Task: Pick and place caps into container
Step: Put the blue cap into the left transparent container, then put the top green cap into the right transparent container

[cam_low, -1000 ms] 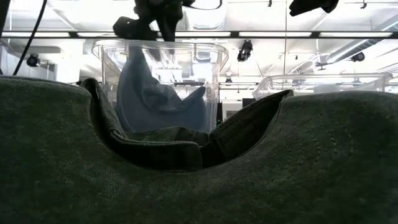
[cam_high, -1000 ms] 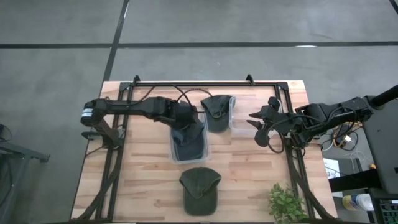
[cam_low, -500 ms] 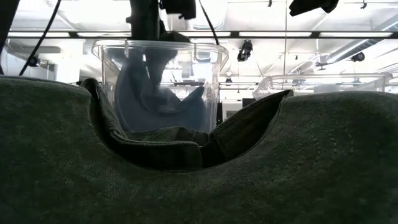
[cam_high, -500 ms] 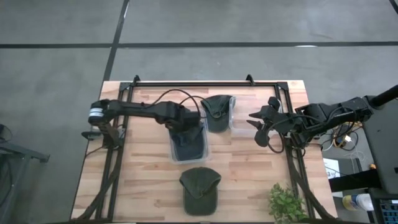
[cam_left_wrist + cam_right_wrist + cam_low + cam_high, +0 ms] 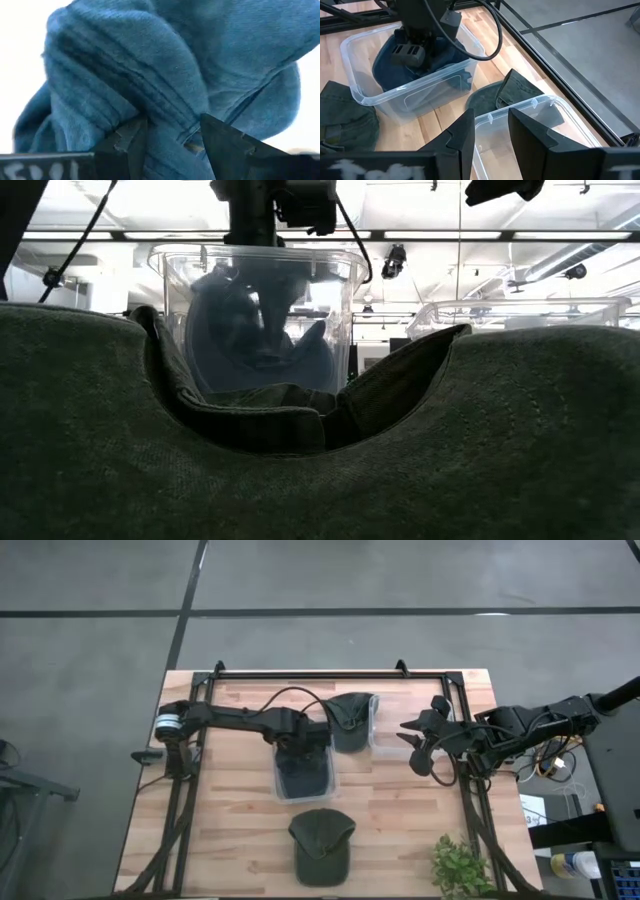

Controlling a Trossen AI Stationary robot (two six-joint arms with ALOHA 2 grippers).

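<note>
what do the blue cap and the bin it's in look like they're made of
Blue cap: soft woven fabric, likely cotton, matte; it shows stitched seams and bunches between the left claw. Bin: clear glossy plastic, probably rigid; the cap shows through its walls and the rim catches light.

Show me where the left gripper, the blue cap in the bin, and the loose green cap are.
left gripper (image 5: 170, 137), left wrist view, midway between its fingertips.
blue cap (image 5: 165, 60), left wrist view, folded fabric.
loose green cap (image 5: 321, 843), high view, its crown.

Lab: ceiling strip lights (image 5: 450, 235), concrete floor (image 5: 90, 660).
</note>
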